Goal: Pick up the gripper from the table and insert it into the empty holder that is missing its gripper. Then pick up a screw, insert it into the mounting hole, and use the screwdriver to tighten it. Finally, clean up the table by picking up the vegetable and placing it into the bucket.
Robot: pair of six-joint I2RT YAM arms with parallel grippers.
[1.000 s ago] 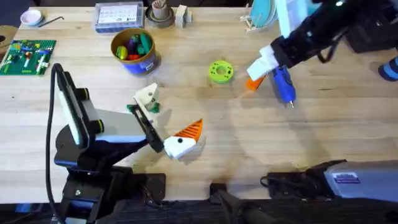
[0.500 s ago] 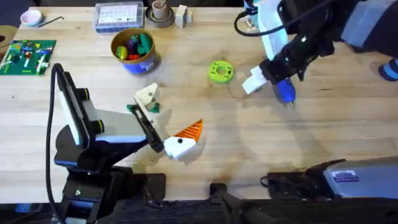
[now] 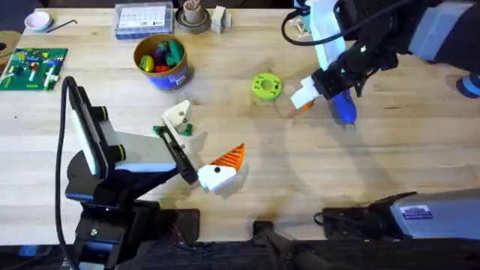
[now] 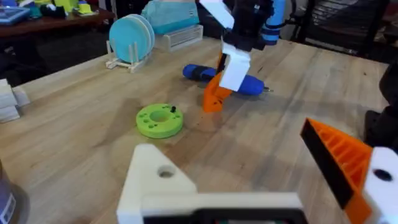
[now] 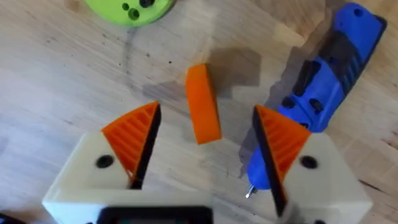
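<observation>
The small orange gripper (image 5: 203, 102) finger lies on the wood between the spread orange fingers of my right gripper (image 5: 205, 134), which hovers open just above it (image 3: 304, 97). Right beside it lies the blue screwdriver (image 3: 343, 107), also close by in the right wrist view (image 5: 329, 81). My left gripper (image 3: 210, 136) rests open near the table's front. It carries one orange finger (image 4: 339, 155), and its other side is the empty holder (image 4: 158, 177), a bare white mount. A dark-green vegetable (image 3: 185, 129) peeks out by that mount. The blue bucket (image 3: 161, 61) stands at the back left.
A lime-green disc (image 3: 265, 85) with a small dark piece on top sits left of the right gripper. Along the back edge are a grey dish (image 3: 193, 19), a clear parts box (image 3: 143, 19) and a rack of plates (image 3: 315, 19). A green board (image 3: 34, 66) lies far left.
The right arm turned its wrist and brought its gripper down and slightly left, so its fingers now straddle the orange piece. The left arm has stayed still.
</observation>
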